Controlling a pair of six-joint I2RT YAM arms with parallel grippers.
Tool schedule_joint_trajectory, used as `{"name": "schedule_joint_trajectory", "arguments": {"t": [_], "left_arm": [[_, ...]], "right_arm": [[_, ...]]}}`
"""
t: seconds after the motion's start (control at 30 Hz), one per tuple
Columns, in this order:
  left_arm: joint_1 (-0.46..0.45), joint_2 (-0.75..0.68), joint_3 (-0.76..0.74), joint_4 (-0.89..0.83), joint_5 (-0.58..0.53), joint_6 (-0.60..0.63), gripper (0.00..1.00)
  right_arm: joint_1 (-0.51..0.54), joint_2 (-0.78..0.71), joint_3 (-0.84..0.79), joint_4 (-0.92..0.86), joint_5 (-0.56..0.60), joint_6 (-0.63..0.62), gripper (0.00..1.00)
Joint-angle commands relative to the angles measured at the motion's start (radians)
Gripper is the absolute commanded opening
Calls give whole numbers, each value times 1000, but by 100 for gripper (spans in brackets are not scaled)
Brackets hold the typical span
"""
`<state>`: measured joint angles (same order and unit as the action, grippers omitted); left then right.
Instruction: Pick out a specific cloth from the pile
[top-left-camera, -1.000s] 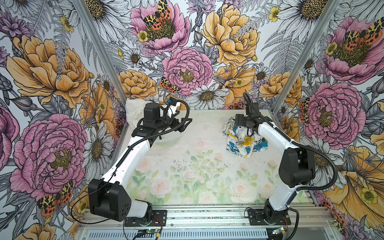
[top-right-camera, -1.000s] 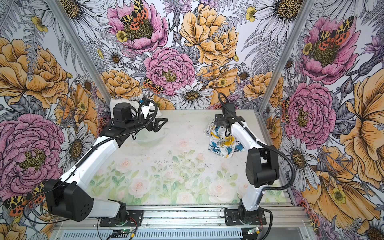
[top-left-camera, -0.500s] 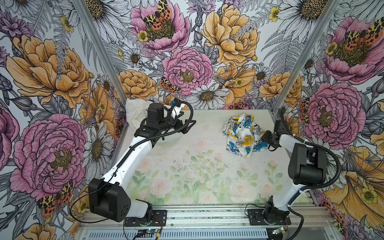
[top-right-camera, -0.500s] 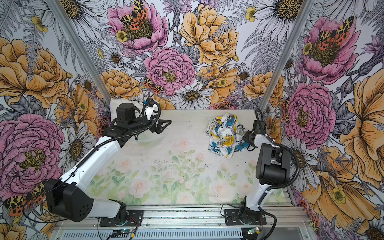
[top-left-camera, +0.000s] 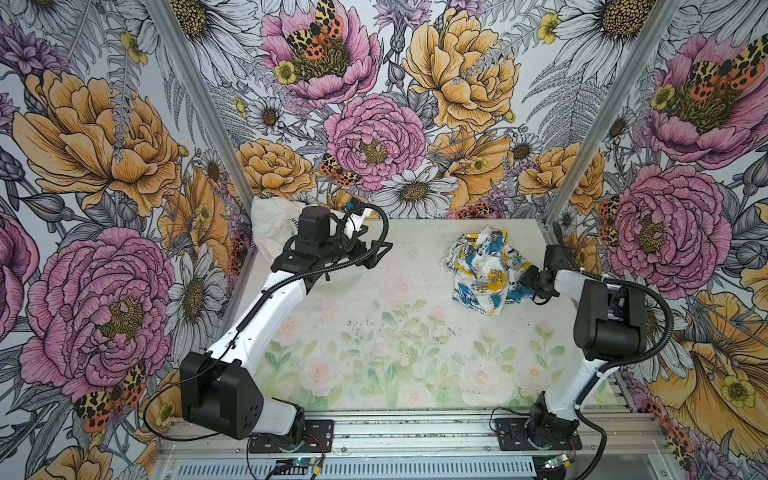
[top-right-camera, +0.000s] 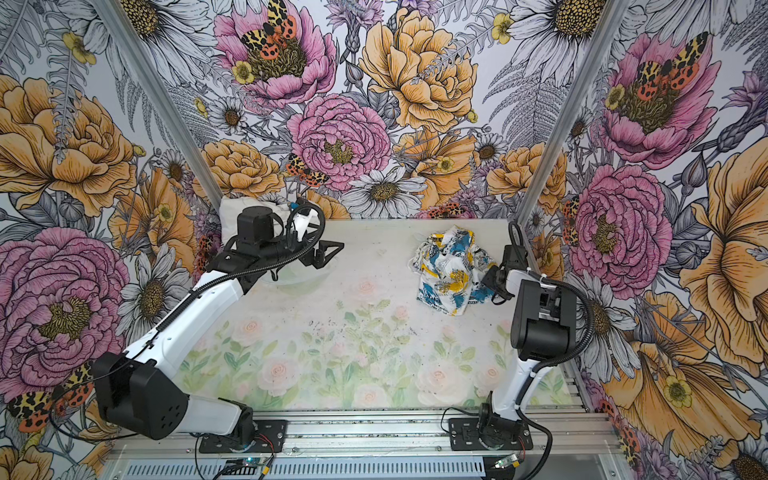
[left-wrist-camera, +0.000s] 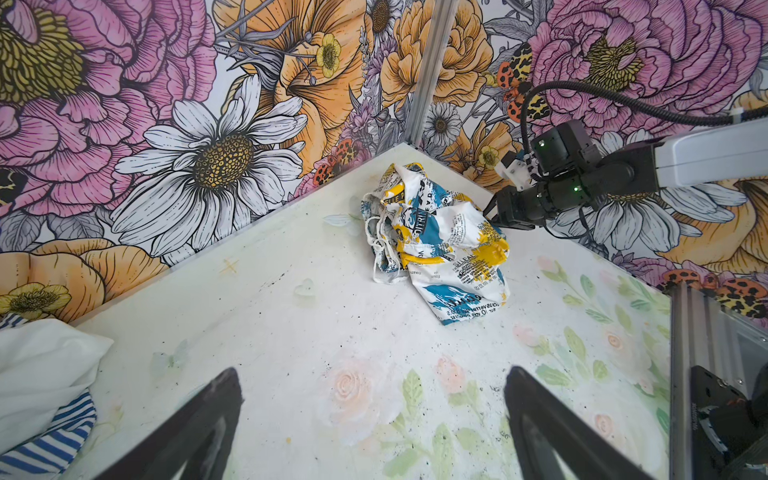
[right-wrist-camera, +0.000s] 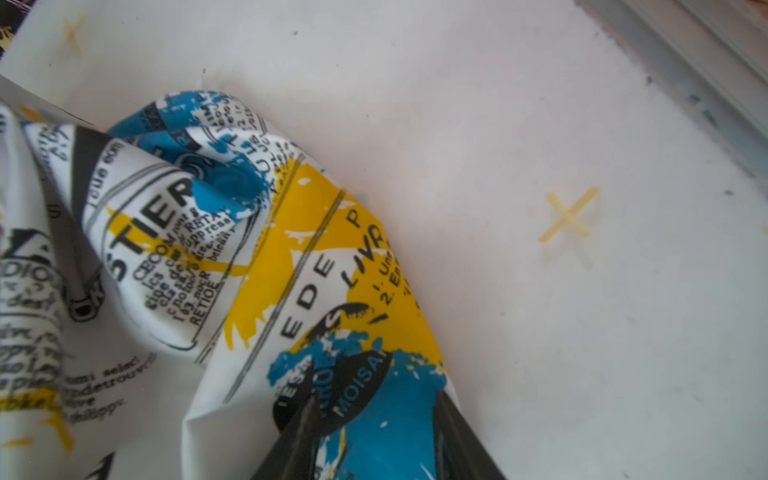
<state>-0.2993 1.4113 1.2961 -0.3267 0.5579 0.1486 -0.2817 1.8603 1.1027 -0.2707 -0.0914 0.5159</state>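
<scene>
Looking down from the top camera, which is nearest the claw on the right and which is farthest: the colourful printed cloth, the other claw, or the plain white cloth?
From the right gripper, in a top view:
1. Printed cloth: right at its fingertips, far right.
2. Left gripper: left of centre, toward the back.
3. Plain white cloth: far left back corner.

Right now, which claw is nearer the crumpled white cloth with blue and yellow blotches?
The right claw: it straddles a fold of the cloth; the left claw hangs open far across the floral table.
</scene>
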Motion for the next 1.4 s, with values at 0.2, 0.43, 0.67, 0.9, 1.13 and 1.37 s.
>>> {"name": "schedule_joint_trajectory", "arguments": {"t": [0.2, 0.43, 0.67, 0.9, 1.13, 1.37], "left_arm": [[-14, 2, 32, -9, -17, 19, 99], [-15, -9, 32, -11, -27, 21, 99], [-17, -13, 32, -12, -30, 21, 99], [-15, -18, 34, -11, -30, 19, 99], [-17, -20, 34, -12, -30, 19, 99], [-25, -22, 32, -18, -44, 28, 99]], "right_arm": [[-14, 42, 51, -100, 8, -28, 41], [-11, 63, 80, -125, -50, -46, 9], [38, 10, 89, -75, -111, -65, 0], [76, -119, 111, -77, -97, -46, 0], [77, -217, 87, -126, -7, -15, 29], [2, -135, 2, -130, 15, -31, 57]]}}
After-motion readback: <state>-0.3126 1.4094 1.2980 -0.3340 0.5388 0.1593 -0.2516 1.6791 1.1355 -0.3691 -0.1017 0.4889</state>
